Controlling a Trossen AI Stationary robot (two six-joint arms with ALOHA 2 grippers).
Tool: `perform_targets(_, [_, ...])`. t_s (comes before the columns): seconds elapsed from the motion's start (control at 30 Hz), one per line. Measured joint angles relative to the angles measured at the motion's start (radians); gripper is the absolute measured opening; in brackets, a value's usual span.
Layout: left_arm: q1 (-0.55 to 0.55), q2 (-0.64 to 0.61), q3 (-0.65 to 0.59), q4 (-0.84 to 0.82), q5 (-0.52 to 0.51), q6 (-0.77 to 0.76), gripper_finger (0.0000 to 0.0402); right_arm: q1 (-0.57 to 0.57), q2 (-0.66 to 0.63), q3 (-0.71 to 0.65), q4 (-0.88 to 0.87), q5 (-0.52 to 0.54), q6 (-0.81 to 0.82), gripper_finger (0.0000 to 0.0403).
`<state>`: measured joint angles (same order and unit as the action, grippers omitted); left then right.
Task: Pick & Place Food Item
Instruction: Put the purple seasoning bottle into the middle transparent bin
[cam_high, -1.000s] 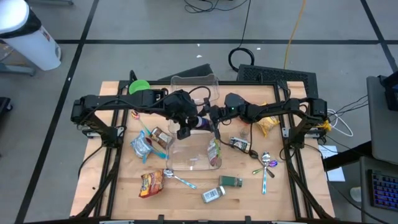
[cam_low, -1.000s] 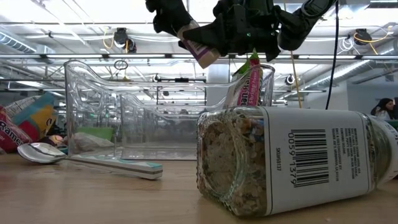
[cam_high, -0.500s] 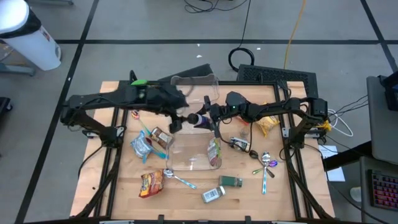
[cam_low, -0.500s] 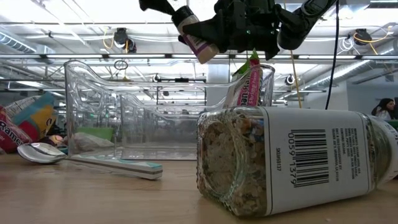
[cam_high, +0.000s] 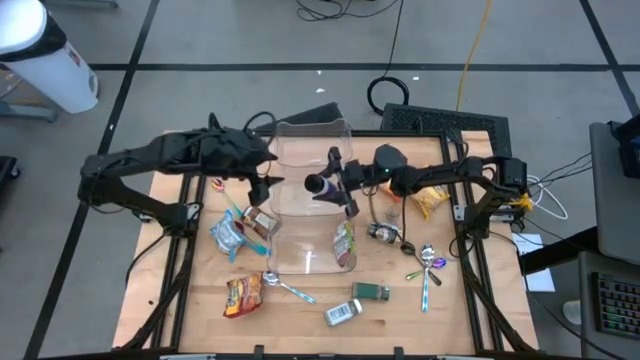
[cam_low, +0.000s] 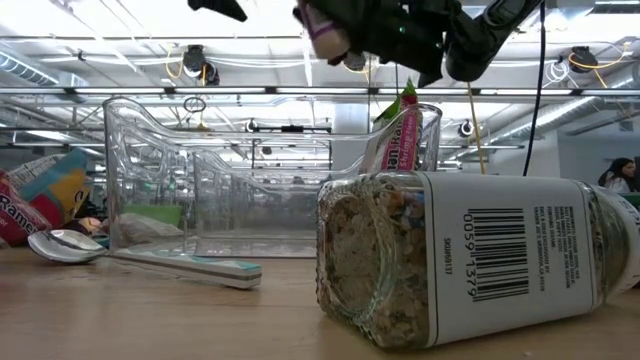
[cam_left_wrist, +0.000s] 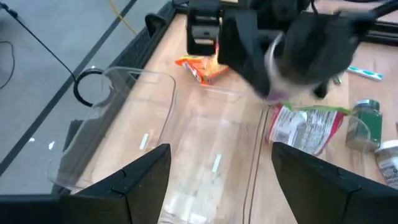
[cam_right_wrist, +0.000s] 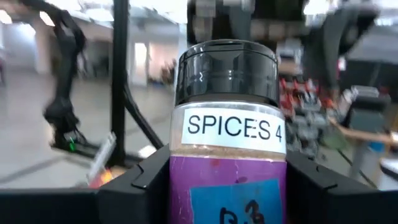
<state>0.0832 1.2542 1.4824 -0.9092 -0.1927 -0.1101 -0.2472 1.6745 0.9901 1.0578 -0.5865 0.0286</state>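
A spice jar with a black lid and a purple label reading "SPICES 4" is held by my right gripper in the air over the clear plastic container. It also shows in the high view and the low view. My left gripper is open and empty over the container's left wall, left of the jar; its wrist view looks across the container. A pink and white food packet leans inside the container. My right gripper pinches the jar's lower body between its two fingers, one on each side. The fingers come level from the table's right and lie across the jar. The jar is lifted clear above the container, tilted, lid up and leaning toward the table's left.
A glass jar of flakes lies on its side near the front edge. Snack bags and a spoon lie left of the container. An orange bag, a small bottle and spoons lie to the right.
My left gripper has let go of the spice jar and drawn back toward the table's left edge. My right gripper keeps hold of the jar and has raised it; the jar's lid end has swung up and toward the left.
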Motion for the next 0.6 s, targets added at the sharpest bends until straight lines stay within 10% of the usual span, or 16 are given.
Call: perform_targets(0.6, [0.003, 0.001, -0.46, 0.761, -0.018, 0.19, 0.0285, -0.058, -0.024, -0.002, 0.078, -0.095, 0.169, 0.0203])
